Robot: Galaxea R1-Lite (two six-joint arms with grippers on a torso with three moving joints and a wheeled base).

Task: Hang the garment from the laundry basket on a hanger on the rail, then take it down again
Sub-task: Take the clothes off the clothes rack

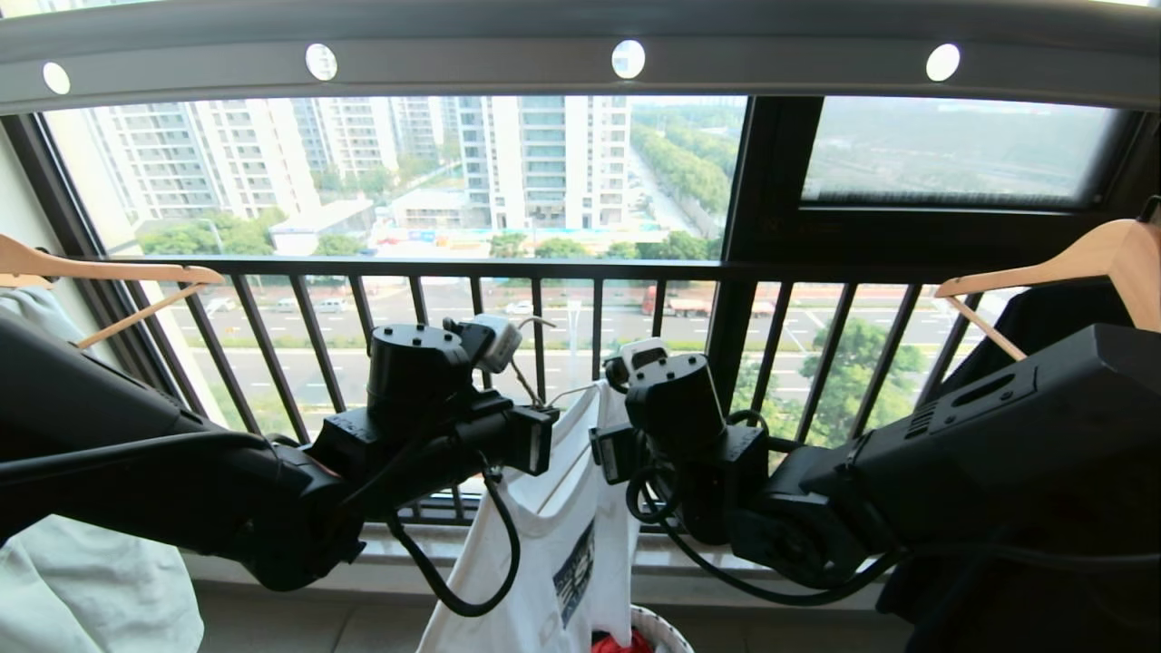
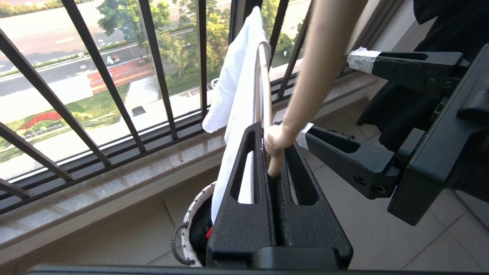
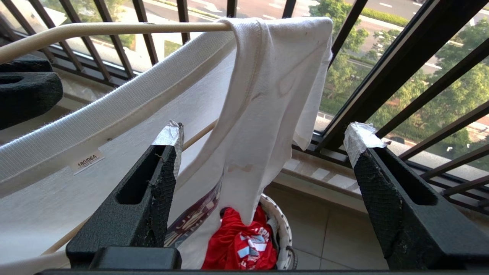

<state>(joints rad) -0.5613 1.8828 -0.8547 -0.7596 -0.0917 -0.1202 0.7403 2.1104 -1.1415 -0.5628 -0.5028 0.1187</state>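
Since my left gripper [image 2: 273, 152] alone is clamped on the hanger [image 2: 264, 95] and my right gripper [image 3: 263, 152] gapes wide, empty, I reckon the shirt [image 3: 267, 95] could slide off. It's only draped over the hanger.

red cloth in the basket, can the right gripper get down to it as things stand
Probably not directly: the open right gripper sits above the garment draped on the hanger, whose hem hangs over the red cloth in the laundry basket.

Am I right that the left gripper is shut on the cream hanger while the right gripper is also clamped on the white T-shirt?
Not quite. The left gripper is shut on the hanger, but the right gripper stands open, holding nothing, its fingers apart on either side of the T-shirt, as the right wrist view shows.
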